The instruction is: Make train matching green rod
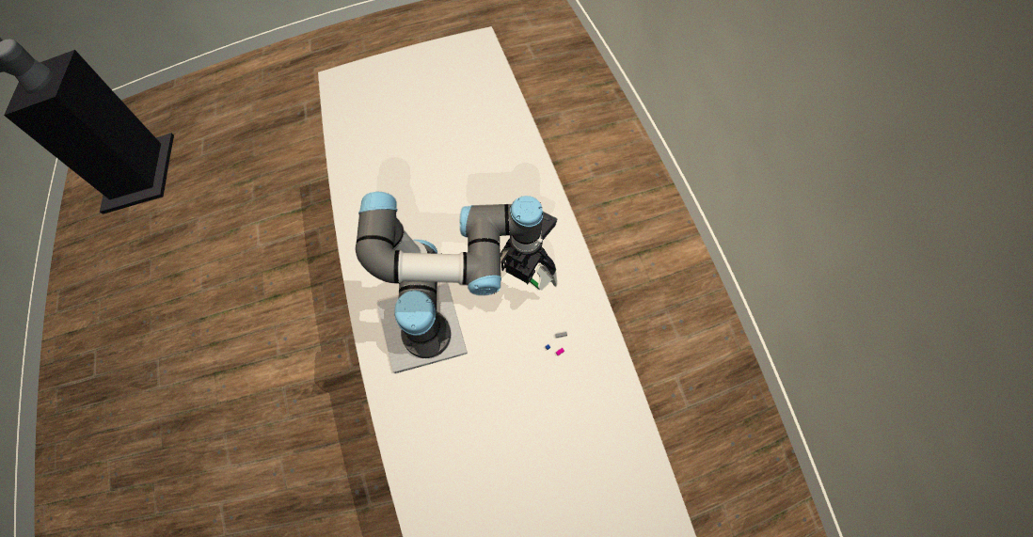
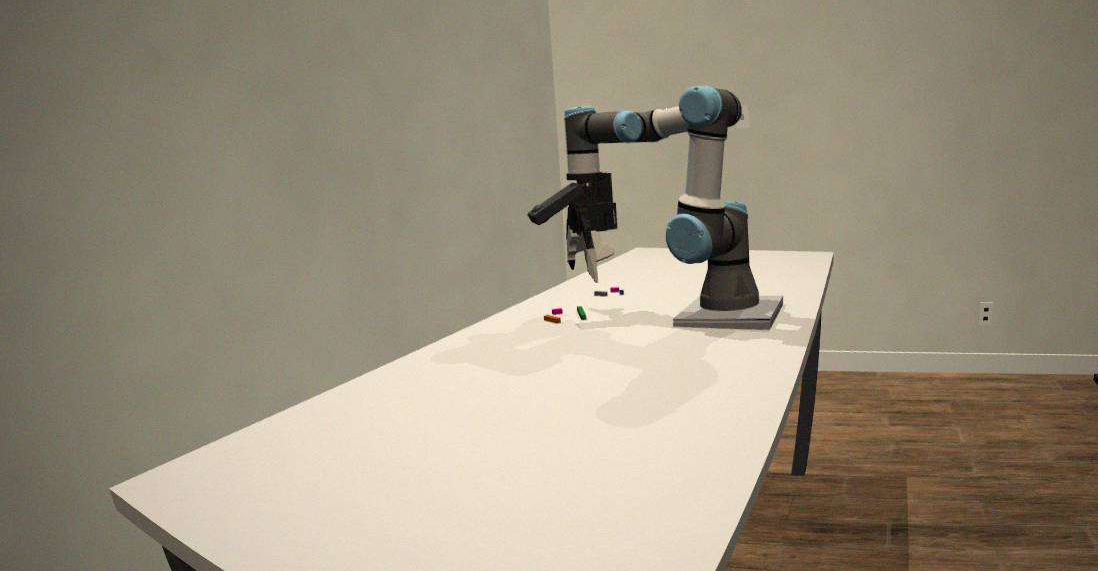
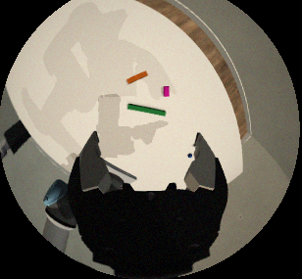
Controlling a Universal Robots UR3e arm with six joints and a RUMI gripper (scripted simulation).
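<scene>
My gripper [image 2: 583, 273] [image 3: 147, 132] is open and empty, above the table. The green rod [image 1: 533, 282] [image 2: 581, 312] [image 3: 146, 110] lies flat, mostly covered by the gripper in the top view. An orange rod [image 2: 551, 319] [image 3: 136, 77] and a magenta rod [image 2: 557, 311] [image 3: 166, 91] lie apart near it, hidden in the top view. A grey rod [image 1: 561, 335] [image 2: 600, 293], a blue rod [image 1: 548, 347] [image 2: 621, 292] [image 3: 190, 156] and a second magenta rod [image 1: 560, 351] [image 2: 614, 290] form a loose group, not in line. The wrist view shows only the blue one of these, beside the right finger.
The white table [image 1: 434, 114] [image 2: 399, 444] carries the arm's grey base plate [image 1: 452, 345] [image 2: 691, 321], to one side of the rods. The long table edge runs past the rods on the other side. Arm shadows fall across the table around the green and orange rods.
</scene>
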